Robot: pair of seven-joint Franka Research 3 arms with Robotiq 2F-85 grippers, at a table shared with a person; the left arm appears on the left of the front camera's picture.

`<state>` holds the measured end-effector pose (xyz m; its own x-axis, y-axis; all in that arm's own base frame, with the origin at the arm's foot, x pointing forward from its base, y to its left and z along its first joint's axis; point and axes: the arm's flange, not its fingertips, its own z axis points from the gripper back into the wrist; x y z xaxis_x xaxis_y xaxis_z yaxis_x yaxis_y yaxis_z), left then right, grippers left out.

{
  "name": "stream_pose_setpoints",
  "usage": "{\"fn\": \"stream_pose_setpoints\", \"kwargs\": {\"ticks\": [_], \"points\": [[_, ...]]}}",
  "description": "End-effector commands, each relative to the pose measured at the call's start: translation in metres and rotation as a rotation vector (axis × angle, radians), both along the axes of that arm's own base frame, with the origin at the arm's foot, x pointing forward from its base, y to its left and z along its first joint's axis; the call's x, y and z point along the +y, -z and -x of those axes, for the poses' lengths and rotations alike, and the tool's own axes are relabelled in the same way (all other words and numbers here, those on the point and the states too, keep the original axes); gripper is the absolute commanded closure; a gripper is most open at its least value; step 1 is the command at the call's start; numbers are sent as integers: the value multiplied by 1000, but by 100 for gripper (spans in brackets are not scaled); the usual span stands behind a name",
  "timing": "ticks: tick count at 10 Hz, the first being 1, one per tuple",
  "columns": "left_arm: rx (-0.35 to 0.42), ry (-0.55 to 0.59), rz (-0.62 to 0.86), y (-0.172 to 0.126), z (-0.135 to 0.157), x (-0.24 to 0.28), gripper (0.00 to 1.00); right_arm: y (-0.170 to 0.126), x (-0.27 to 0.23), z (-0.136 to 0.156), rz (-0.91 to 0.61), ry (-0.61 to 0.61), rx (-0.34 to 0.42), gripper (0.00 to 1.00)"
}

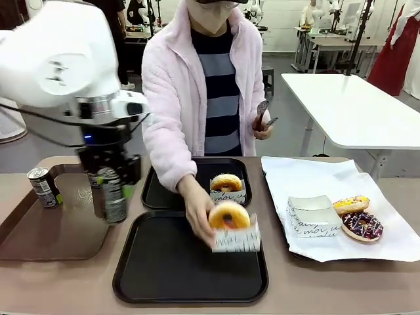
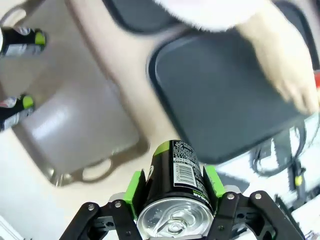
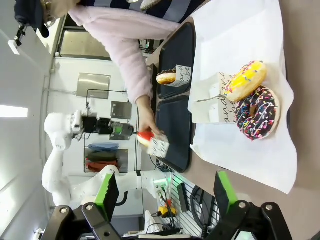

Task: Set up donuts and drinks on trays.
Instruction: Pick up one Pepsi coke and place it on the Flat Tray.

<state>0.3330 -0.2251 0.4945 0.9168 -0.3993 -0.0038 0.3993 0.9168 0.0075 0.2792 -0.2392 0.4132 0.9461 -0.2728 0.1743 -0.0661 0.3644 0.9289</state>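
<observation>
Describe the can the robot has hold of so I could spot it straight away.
Find the big white arm at the table's left end, over the brown tray. Hanging below it, black fingers with green pads clamp a slim dark can, held upright. The other two cans stand free on the tray; this one is gripped.

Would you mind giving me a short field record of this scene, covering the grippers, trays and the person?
left gripper: shut on a can, in the air by the brown tray
right gripper: open, empty
person's hand: holds a boxed donut at the near black tray
far black tray: boxed glazed donut
brown tray: two more cans
paper-lined tray: yellow donut, chocolate donut, empty box
</observation>
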Motion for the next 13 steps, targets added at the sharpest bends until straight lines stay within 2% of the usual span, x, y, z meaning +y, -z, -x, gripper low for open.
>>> {"fn": "stream_pose_setpoints", "kwargs": {"ticks": [1,6,7,10,13], "points": [[-42,63,17,-16,27,14,41,-1,0,0,-11,0,-4,0],[-64,38,3,-15,12,4,41,-1,0,0,-11,0,-4,0],[-97,5,3,-14,2,-4,41,-1,0,0,-11,0,-4,0],[-166,-75,33,-5,-60,-54,41,-1,0,0,-11,0,-4,0],[-214,-161,48,21,-123,-96,41,-1,0,0,-11,0,-4,0]]}}
